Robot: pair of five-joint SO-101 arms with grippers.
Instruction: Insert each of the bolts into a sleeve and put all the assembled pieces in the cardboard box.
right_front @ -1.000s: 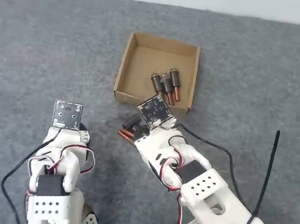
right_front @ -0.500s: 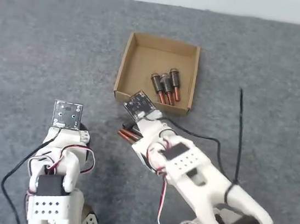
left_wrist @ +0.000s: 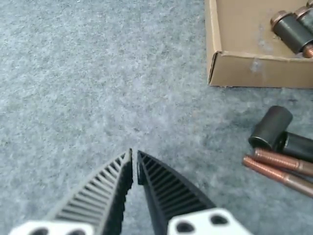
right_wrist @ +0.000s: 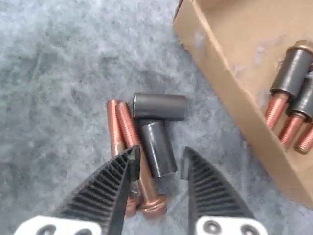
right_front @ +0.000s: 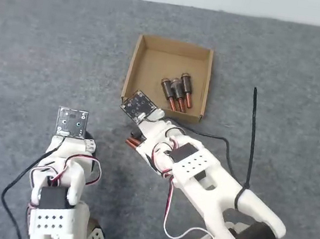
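Two dark sleeves (right_wrist: pixel 159 106) and two copper bolts (right_wrist: pixel 128 132) lie loose on the grey mat just in front of the cardboard box (right_front: pixel 139 69). One sleeve (right_wrist: pixel 156 147) lies between the fingers of my open right gripper (right_wrist: pixel 161 164), which hangs right over the pile. In the high view the right arm covers most of the pile (right_front: pixel 133 142). Three assembled bolt-and-sleeve pieces (right_front: pixel 175 90) lie inside the box. My left gripper (left_wrist: pixel 134 159) is shut with nothing in it, over bare mat to the left of the loose bolts (left_wrist: pixel 274 164) and sleeves (left_wrist: pixel 271 127).
The grey mat (right_front: pixel 51 46) spreads wide on all sides of the box. A black cable (right_front: pixel 252 137) rises from the right arm. The left arm (right_front: pixel 67 160) stands at the front left.
The right arm has swung left and forward, lowering its gripper over the loose sleeves and bolts. The left arm has kept still.
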